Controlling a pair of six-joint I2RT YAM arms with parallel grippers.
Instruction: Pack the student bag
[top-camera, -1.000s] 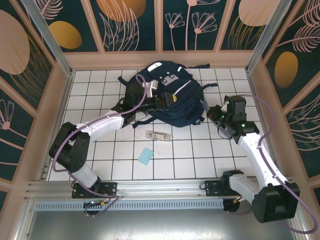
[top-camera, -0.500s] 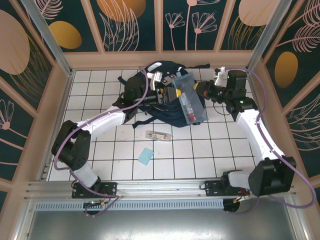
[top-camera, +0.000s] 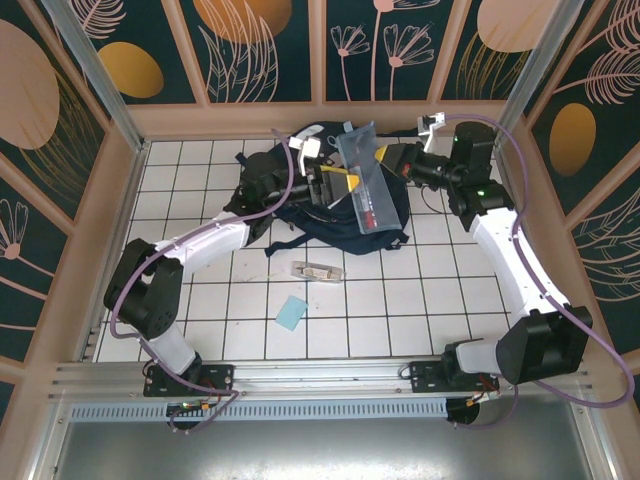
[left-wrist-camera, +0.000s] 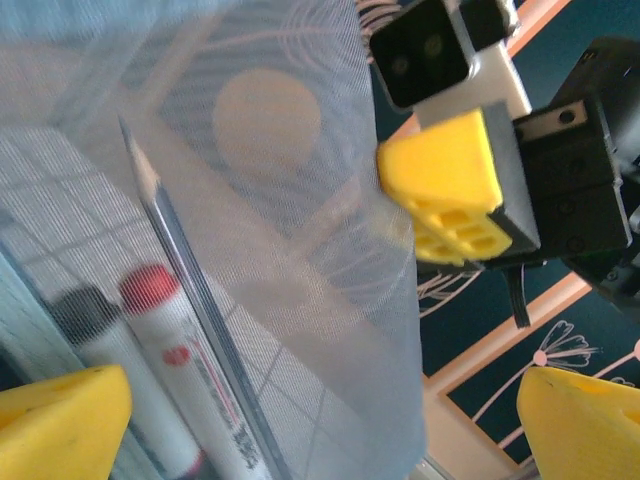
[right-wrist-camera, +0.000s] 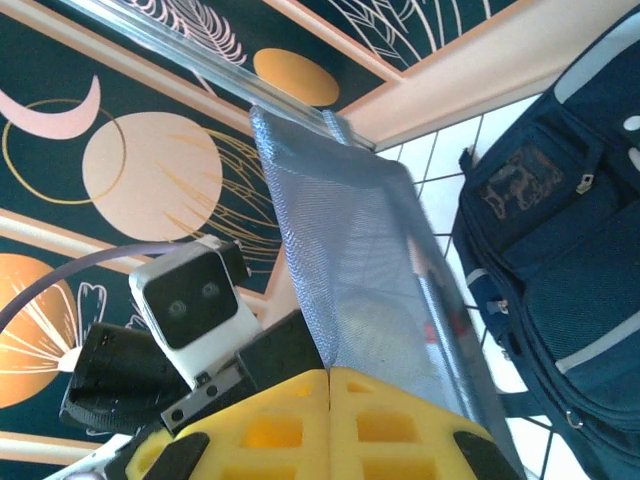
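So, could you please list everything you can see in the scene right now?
student bag: one, navy blue with pale stripes, far middle of the table
pencil case: one, grey see-through mesh, lifted over the bag
pencil: one, grey, inside the pencil case
red-capped tube: one, white with red cap, inside the case beside the pencil
dark-capped tube: one, pale with dark cap, inside the case
small clear item: one, transparent, on the tiles near the bag
flat square: one, light blue, on the tiles nearer the arms
table: one, white tiled
left gripper: one, yellow fingers, open, over the bag beside the case
right gripper: one, yellow fingers, shut on the pencil case
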